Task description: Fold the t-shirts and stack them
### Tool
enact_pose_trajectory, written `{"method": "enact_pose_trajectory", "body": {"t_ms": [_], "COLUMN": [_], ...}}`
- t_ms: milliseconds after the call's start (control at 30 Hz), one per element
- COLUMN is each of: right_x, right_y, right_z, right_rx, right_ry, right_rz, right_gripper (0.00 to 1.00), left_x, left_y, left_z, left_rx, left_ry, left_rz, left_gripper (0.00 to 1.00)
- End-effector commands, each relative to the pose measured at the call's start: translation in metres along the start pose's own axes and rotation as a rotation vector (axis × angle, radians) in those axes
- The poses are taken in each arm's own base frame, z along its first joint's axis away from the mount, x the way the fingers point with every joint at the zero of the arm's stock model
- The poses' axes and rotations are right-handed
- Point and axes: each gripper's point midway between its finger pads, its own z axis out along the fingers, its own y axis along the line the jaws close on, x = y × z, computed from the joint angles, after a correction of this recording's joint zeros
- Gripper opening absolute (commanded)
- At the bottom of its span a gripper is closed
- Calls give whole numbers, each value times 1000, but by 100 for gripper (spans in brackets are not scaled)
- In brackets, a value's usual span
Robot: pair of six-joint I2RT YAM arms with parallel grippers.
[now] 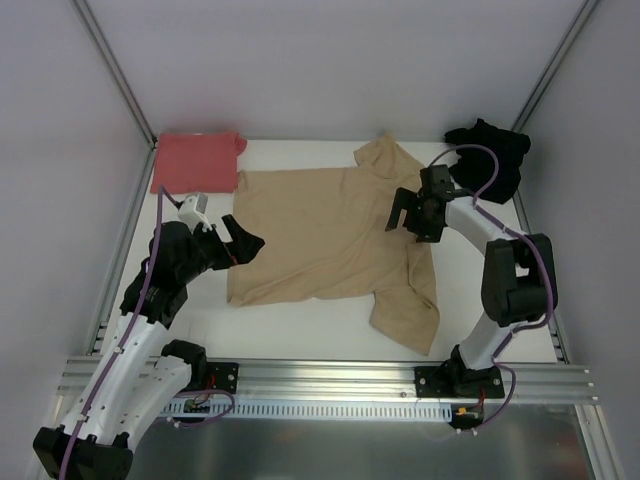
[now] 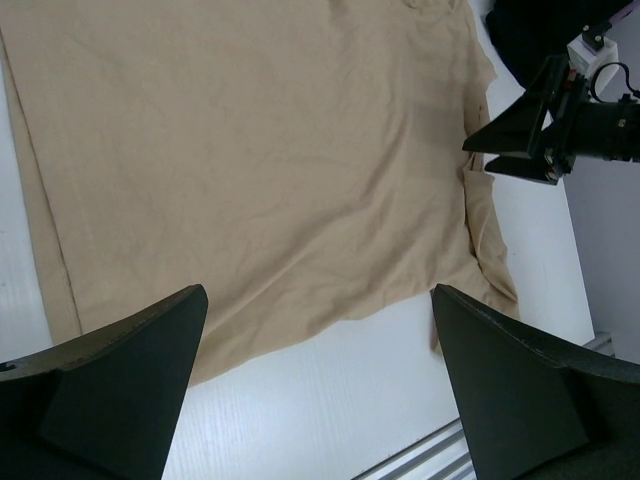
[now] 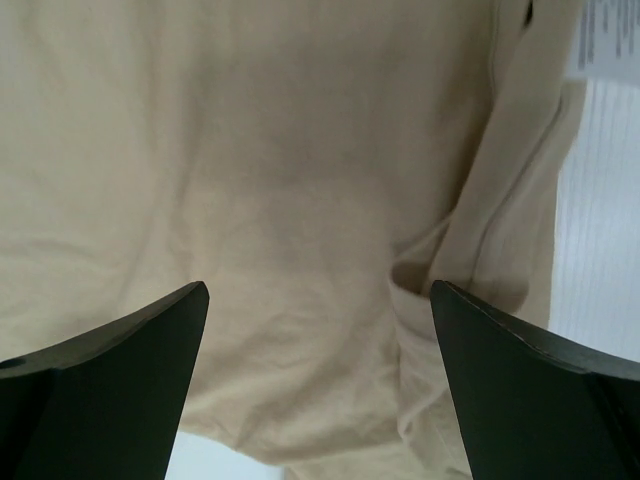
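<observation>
A tan-beige t-shirt lies spread flat in the middle of the white table, one sleeve trailing toward the front right. A salmon-red t-shirt lies folded at the back left. A black t-shirt sits crumpled at the back right. My left gripper hangs open over the tan shirt's left edge; in the left wrist view the tan shirt and bare table lie between its fingers. Open too, my right gripper hovers above the tan shirt's right side, whose cloth fills the right wrist view.
White walls and metal posts enclose the table on three sides. An aluminium rail with both arm bases runs along the near edge. The left wrist view also shows the right gripper and the black t-shirt beyond it.
</observation>
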Motion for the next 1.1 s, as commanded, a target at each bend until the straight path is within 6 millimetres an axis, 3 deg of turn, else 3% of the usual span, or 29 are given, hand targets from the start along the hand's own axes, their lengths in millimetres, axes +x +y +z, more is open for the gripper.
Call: {"method": "enact_pose_trajectory", "body": {"t_ms": [0,100,233,300,400,533,900,967,1067], "right_x": [6,25,30,34,38,45,52,51,49], "right_y": [-3,-16,-37,-41,-45,-44,-48,-49,-51], "right_z": [-39,-48,-76,-81,-76,-58,-21,-18,-13], "right_rx": [15,64,152,164,179,166,181,182,190], "right_ry": [-50,-28,-96,-91,-61,-10,68,69,72], "right_rz": [-15,-29,-33,-40,-46,-39,-31,-33,-30], "right_gripper": [99,99,100,100,97,76,72,64,41], "left_x": [-3,-1,2,3,4,2,4,4,4], "left_y": [-10,-11,-10,-9,-10,-11,-6,-7,-6], "left_z": [0,0,-3,-5,-6,-8,-6,-6,-5], "left_rx": [42,47,48,49,54,57,36,41,39], "left_ry": [-2,5,5,1,2,-3,1,1,2], "left_rz": [-18,-18,-11,-11,-14,-4,13,15,15], "left_gripper": [99,99,99,99,99,99,99,99,99]}}
